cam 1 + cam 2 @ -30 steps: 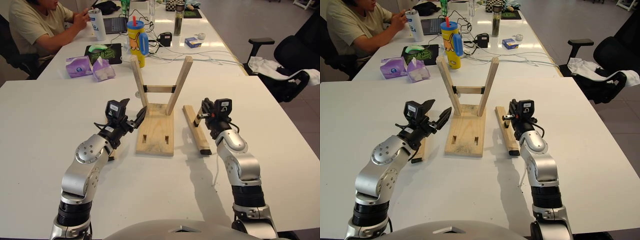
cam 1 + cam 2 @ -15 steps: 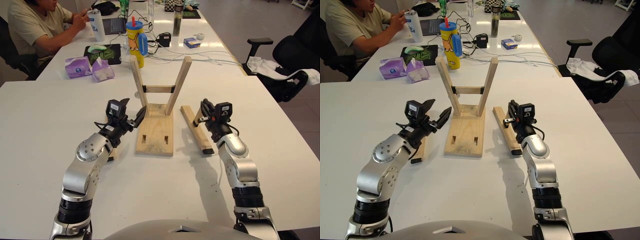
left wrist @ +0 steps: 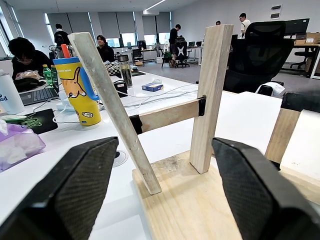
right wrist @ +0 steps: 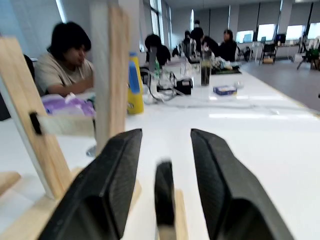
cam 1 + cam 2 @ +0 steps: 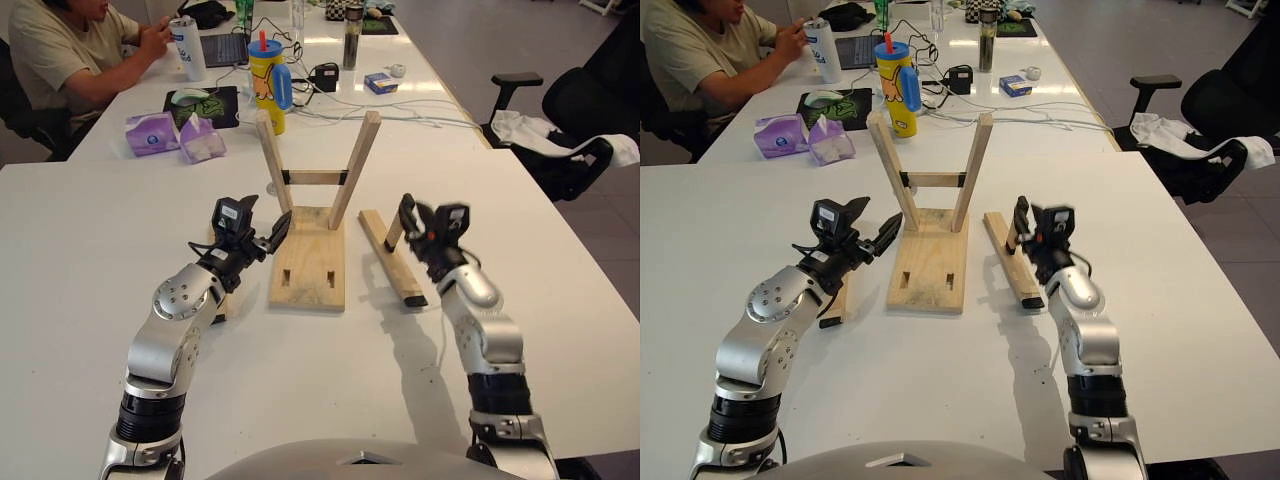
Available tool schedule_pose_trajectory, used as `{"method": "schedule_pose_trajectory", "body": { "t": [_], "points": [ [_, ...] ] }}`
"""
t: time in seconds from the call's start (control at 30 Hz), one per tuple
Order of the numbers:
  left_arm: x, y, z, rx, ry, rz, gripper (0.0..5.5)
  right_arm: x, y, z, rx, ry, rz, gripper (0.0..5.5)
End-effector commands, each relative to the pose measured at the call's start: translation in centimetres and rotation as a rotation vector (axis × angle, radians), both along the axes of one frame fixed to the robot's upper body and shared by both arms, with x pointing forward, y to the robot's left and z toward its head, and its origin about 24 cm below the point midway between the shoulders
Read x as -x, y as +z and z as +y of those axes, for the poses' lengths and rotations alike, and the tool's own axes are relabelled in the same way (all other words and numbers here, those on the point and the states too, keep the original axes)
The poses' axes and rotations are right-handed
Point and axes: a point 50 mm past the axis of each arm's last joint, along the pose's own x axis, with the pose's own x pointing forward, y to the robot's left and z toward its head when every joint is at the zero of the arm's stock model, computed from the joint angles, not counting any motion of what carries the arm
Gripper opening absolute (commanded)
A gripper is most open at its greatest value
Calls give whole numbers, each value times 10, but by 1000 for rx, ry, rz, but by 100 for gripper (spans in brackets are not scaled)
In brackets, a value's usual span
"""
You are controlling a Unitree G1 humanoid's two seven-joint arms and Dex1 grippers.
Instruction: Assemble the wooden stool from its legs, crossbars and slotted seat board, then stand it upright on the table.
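Wood seat board (image 5: 308, 262) lies flat at the middle of the table (image 5: 80, 260), nearer the far edge than the near one. Judged from this layout, the assembly is roughly half complete.

Done:
- Two legs (image 5: 357, 165) stand up from the far end of the seat board.
- One crossbar (image 5: 316, 178) joins them partway up.

Left to do:
- The two slots (image 5: 287, 277) at the near end of the seat board are unfilled.
- A loose leg piece (image 5: 398, 272) lies on the table just beside the seat board, on the side toward the right edge. A short wooden part tilts up from near its middle toward the right hand (image 5: 412, 222).
- Another wooden piece (image 5: 836, 298) lies on the table under the left forearm.
- The stool is not yet turned over to stand on its legs.

Hand state:
- The right hand's fingers are spread. In the right wrist view they straddle a dark-tipped wooden end (image 4: 164, 192) with a gap on either side.
- The left hand (image 5: 268, 222) hovers just beside the left edge of the seat board, fingers spread wide and gripping nothing
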Motion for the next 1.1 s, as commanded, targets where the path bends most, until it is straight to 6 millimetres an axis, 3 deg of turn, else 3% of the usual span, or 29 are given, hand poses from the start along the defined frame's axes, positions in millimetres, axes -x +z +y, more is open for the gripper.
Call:
{"method": "schedule_pose_trajectory", "body": {
  "t": [0.03,0.17,0.27,0.53,0.8,1.1],
  "points": [
    [2,-3,0,5,10,10,346,-9,35,0,-31,-1,-64,176],
    [1,-4,-1,12,18,9,346,-29,63,2,-1,-32,-123,176],
    [-2,-3,-3,17,14,4,346,-42,73,7,7,-46,-148,176],
    [-4,-2,-3,21,21,-4,346,-47,70,20,37,-39,-151,176],
    [-5,-2,-4,27,26,-5,346,-52,80,26,95,-72,-202,176],
    [-6,-2,-6,29,28,-9,346,-50,67,31,128,-168,-152,176]
  ]
}}
